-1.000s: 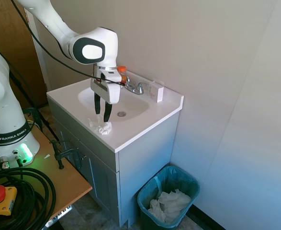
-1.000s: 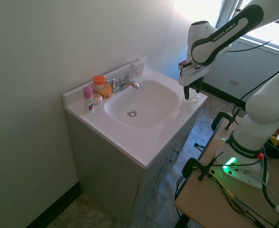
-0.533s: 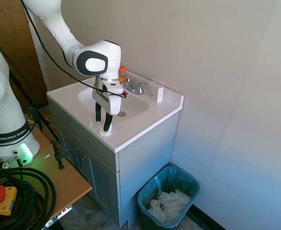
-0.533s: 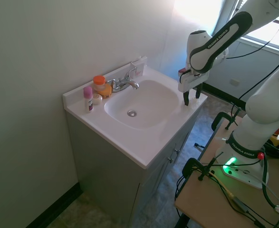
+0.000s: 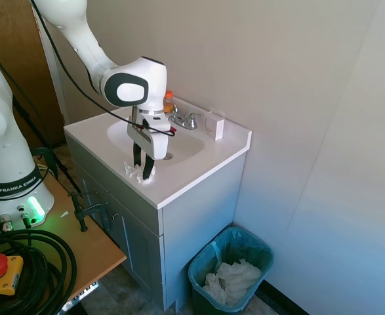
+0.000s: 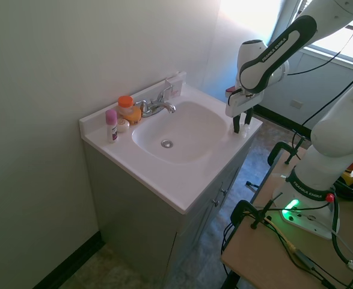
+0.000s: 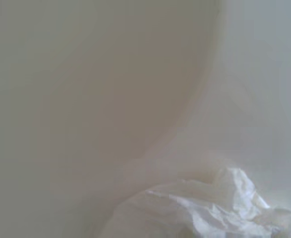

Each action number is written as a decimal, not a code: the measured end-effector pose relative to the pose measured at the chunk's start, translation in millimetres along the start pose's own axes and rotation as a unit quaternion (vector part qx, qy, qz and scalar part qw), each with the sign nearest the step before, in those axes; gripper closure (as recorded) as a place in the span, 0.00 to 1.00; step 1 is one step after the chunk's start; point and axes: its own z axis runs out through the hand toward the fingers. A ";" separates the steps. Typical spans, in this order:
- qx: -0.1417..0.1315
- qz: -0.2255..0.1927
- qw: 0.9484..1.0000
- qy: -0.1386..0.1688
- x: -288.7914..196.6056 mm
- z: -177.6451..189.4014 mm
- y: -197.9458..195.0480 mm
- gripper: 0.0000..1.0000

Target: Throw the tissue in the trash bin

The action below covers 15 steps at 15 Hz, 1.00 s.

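The tissue, a small crumpled white wad, lies on the front edge of the white vanity top, beside the sink basin. My gripper points straight down on it, open, with one dark finger on each side of the wad. From the other side the gripper stands at the counter's right corner with a gap between the fingers. Close up, the tissue shows in the wrist view. The trash bin, dark with a teal liner, stands on the floor to the right of the vanity.
The bin holds a heap of white crumpled paper. At the back of the sink are a faucet, an orange-capped bottle, a pink bottle and a small white box. A wooden table sits left of the vanity.
The gripper has come down from above the counter onto the tissue, and its fingers now stand on either side of the wad. The tissue has stayed in place.
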 end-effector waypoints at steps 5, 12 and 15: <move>0.018 -0.004 1.000 -0.006 3.4 -2.1 0.5 1.00; 0.079 0.013 0.997 0.006 25.1 -44.6 17.7 1.00; 0.133 0.049 0.990 0.024 54.3 -105.6 37.8 1.00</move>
